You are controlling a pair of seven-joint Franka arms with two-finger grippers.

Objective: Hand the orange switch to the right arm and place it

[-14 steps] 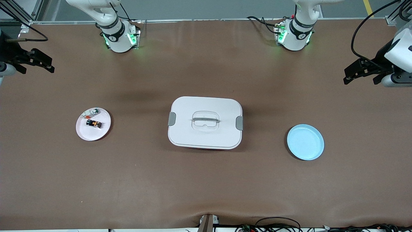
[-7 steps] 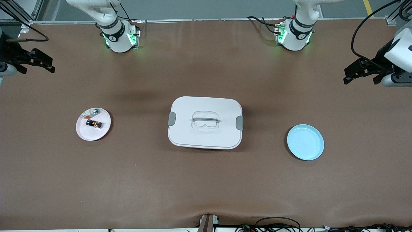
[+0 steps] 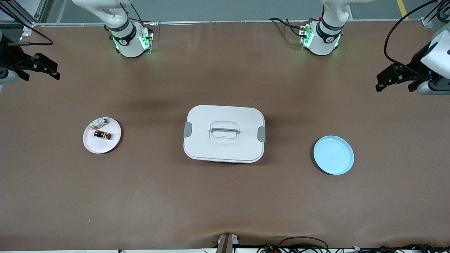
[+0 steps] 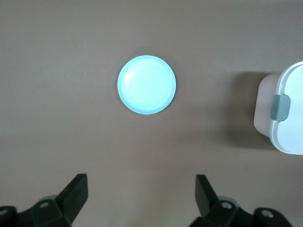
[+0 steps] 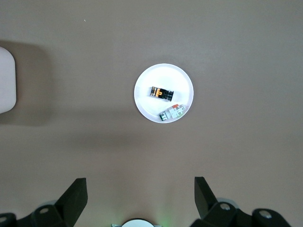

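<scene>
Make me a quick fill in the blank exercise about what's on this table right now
1. The orange switch lies on the ____ plate.
2. The blue plate holds ____.
3. Between the two plates sits a white lidded ____.
4. Both end effectors, left and right, hold ____.

Missing: white; nothing; box; nothing

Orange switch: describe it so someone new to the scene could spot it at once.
Start at the white lidded box mid-table, then look toward the right arm's end to the white plate. The orange switch lies on it: a black block with an orange patch, unlike the whitish piece beside it.
</scene>
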